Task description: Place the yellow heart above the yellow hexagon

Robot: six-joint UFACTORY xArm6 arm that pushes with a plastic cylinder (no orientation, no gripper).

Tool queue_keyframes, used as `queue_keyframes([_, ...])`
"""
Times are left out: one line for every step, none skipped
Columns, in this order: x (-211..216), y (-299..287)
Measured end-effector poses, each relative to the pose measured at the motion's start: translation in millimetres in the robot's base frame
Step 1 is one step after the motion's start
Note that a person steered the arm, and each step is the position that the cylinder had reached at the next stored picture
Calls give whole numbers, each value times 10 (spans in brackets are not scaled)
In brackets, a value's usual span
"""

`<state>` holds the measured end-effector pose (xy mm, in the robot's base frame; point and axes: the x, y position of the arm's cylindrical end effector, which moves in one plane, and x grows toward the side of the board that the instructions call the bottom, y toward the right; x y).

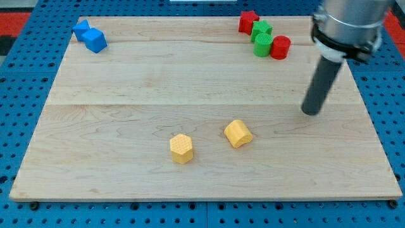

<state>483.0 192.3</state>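
The yellow hexagon (181, 148) lies on the wooden board at the lower middle. The yellow heart (238, 133) lies just to its right and slightly higher in the view, a small gap between them. My tip (311, 112) touches the board well to the right of the yellow heart and a little higher, apart from every block. The dark rod rises from it to the arm at the view's top right.
Two blue blocks (90, 36) sit together at the top left. A red star (248, 21), two green blocks (261, 37) and a red cylinder (280, 47) cluster at the top right. The board (126, 88) rests on a blue pegboard.
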Motion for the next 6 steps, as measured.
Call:
queue_keyframes([565, -52])
queue_keyframes([293, -346])
queue_keyframes([386, -955])
queue_keyframes([376, -1672])
queue_keyframes([107, -2196])
queue_keyframes([-210, -2209])
